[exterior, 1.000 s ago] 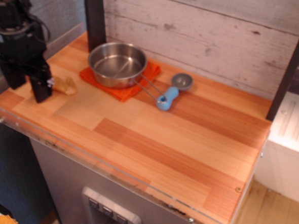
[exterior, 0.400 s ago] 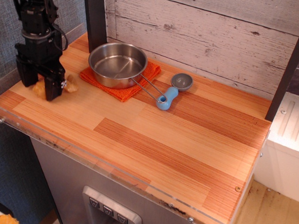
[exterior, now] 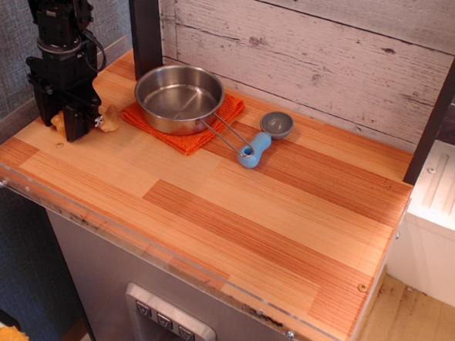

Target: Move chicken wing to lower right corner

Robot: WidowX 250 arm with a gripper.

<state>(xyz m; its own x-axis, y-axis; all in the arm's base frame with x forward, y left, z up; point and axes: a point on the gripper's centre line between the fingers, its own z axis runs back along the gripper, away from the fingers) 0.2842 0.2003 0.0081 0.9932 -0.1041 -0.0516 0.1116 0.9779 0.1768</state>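
observation.image: gripper (exterior: 67, 122) clenched on chicken wing (exterior: 107, 118), left of pot (exterior: 178, 98). Lift clear before crossing tabletop (exterior: 233, 209) to lower right corner (exterior: 351, 302).

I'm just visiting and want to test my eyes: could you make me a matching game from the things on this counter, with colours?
Things:
1. pot
2. cloth
3. scoop handle
4. chicken wing

Colours:
A. light blue
B. tan-golden
C. shiny steel
D. orange

Pairs: 1-C, 2-D, 3-A, 4-B
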